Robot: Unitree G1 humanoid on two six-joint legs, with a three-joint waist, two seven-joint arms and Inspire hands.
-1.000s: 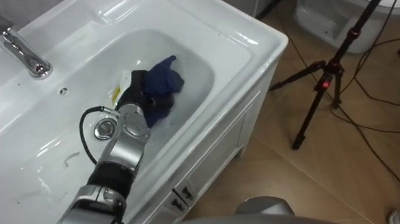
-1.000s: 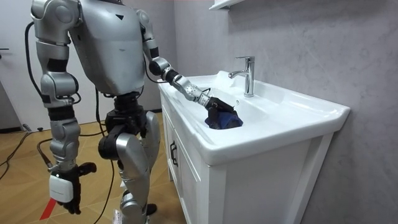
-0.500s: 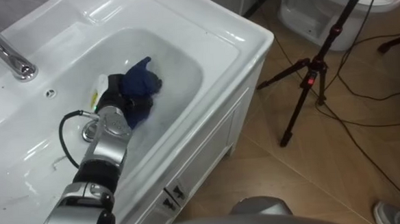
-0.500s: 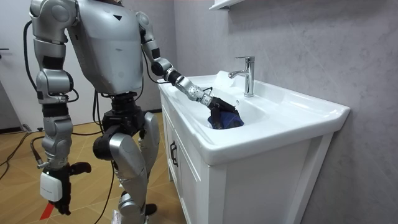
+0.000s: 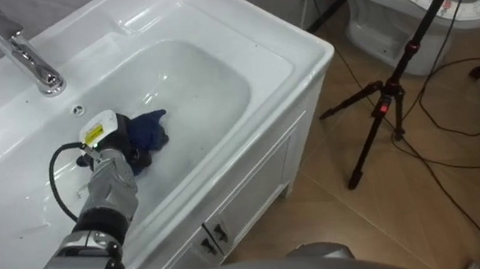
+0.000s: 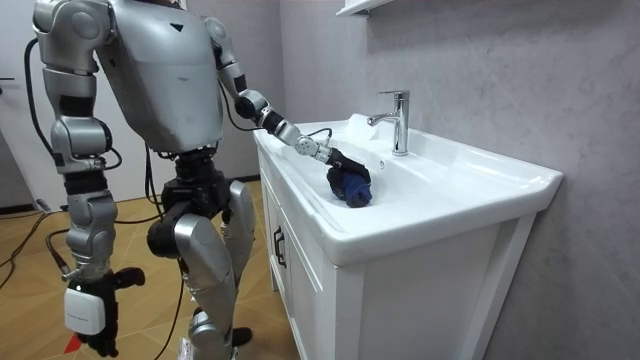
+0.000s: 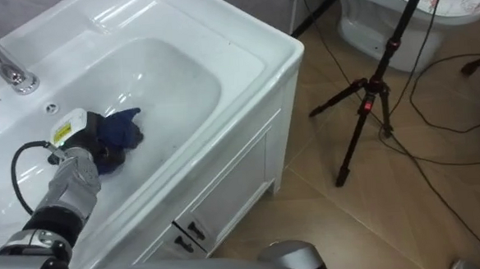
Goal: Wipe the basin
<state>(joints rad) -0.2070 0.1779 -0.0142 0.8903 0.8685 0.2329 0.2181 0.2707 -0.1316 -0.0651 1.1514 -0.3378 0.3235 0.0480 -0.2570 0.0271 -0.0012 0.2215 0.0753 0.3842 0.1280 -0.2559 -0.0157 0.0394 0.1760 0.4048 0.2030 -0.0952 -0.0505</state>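
Observation:
A dark blue cloth [image 5: 147,131] lies bunched in the bowl of the white basin [image 5: 289,51], around its middle. My left hand [image 5: 116,148] comes in from the lower left and is shut on the cloth, its fingers curled into the folds. The room view has the left hand [image 6: 334,159] and cloth [image 6: 351,184] just inside the basin's near rim. My right hand [image 6: 95,305] hangs open at my side, low at the room view's left. I stand at the front of the vanity.
A chrome faucet [image 5: 28,57] stands at the basin's back left, with a small overflow hole [image 5: 78,111] below it. White cabinet doors [image 5: 251,191] sit under the basin. On the wooden floor to the right stand a black tripod [image 5: 386,102] with cables and a toilet [image 5: 431,9].
My left hand has dragged the cloth across the bowl from its right part toward the middle, closer to the faucet side. The eye view has shifted a little too.

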